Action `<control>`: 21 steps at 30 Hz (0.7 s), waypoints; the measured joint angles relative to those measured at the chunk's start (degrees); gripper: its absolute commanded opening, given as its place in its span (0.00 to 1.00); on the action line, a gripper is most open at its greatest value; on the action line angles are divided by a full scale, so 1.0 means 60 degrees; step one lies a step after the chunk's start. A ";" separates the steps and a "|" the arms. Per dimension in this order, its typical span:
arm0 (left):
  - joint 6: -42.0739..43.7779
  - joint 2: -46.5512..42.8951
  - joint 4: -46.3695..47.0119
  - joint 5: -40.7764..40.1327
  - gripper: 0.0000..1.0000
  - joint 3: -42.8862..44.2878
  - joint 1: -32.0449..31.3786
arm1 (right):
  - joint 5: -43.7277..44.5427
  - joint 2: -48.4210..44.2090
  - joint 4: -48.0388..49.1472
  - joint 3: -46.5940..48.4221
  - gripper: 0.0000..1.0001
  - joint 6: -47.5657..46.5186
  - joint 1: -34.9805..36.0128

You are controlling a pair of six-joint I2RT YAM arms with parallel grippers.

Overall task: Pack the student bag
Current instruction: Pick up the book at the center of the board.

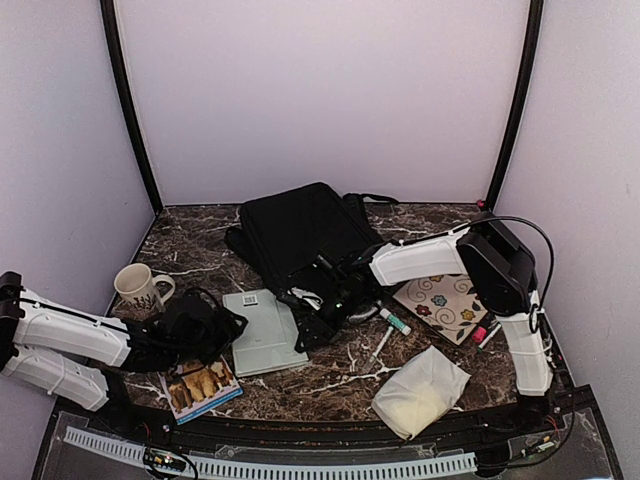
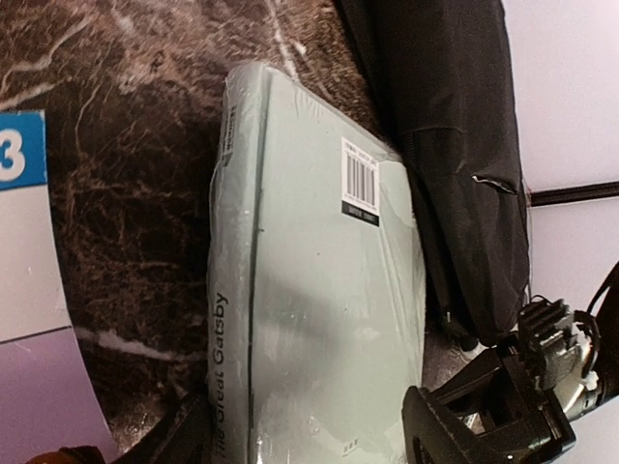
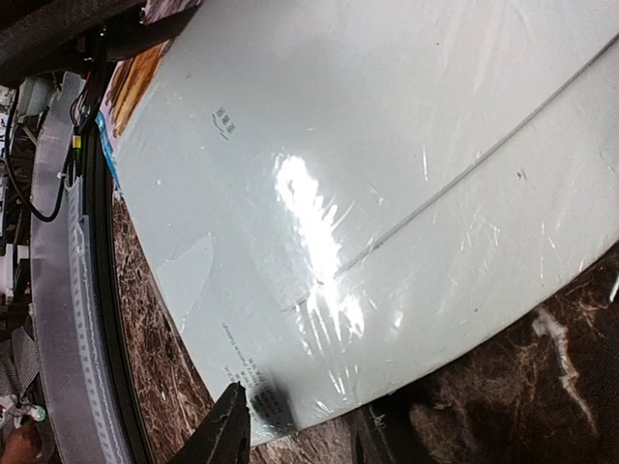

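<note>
A soft black bag (image 1: 300, 235) lies on the marbled surface (image 1: 190, 250) by a flat, shiny-wrapped green book (image 1: 262, 335); right jaws partly open, left jaws I cannot tell.

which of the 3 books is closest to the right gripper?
The pale green shrink-wrapped book with the barcode, mid-table, beside the right gripper; the blue-edged picture book and flowered notebook lie apart.

Left wrist cam here: I see a pale green shrink-wrapped "Great Gatsby" paperback (image 2: 319, 290) lying flat on the dark marbled bench (image 2: 126, 193), with the black fabric backpack (image 2: 455, 145) right beside it.
</note>
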 measured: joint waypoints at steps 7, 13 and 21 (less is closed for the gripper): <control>0.0280 -0.0459 -0.0047 -0.0229 0.64 0.0084 -0.0011 | -0.0015 0.0025 -0.0131 0.0102 0.38 -0.0051 -0.0004; -0.0029 -0.0211 -0.0040 -0.0044 0.54 -0.0015 -0.0007 | -0.0109 0.0095 -0.0521 0.0328 0.38 -0.0182 -0.0007; -0.0805 -0.1741 -0.1770 0.0138 0.54 -0.0098 -0.0718 | -0.0229 0.0331 -0.1147 0.0820 0.38 -0.0262 0.0000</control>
